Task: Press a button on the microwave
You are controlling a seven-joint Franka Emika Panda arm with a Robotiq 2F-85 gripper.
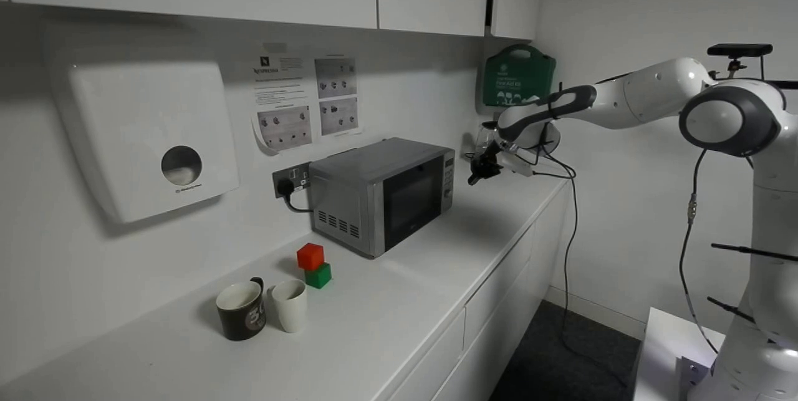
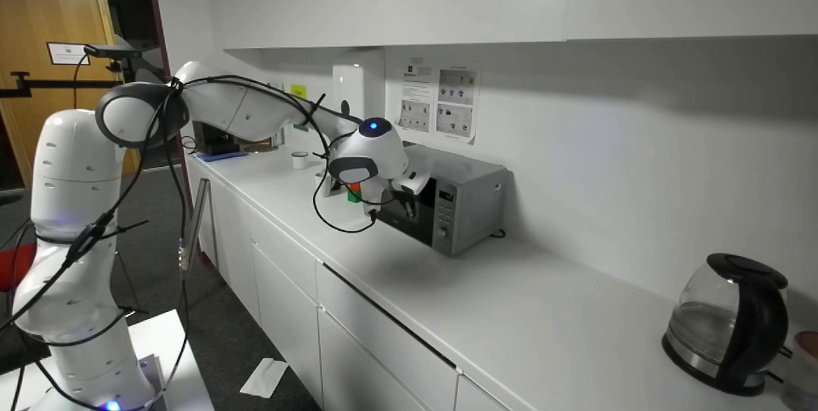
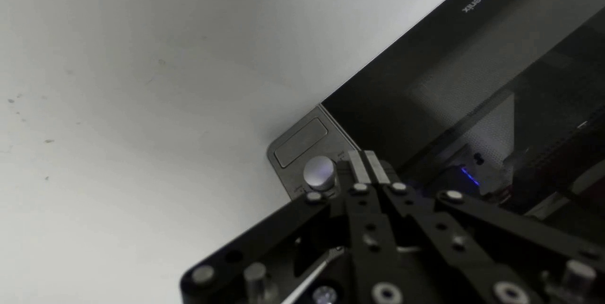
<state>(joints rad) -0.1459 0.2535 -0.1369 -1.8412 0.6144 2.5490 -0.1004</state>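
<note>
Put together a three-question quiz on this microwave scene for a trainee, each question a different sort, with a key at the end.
1. True or false: in the wrist view, the fingers are closed together.
2. Multiple choice: what shape is the knob on the front of the microwave? (a) square, (b) triangular, (c) round.
3. Fill in: the ____ block rests on top of the green block.

Key: 1 true; 2 c; 3 red.
</note>
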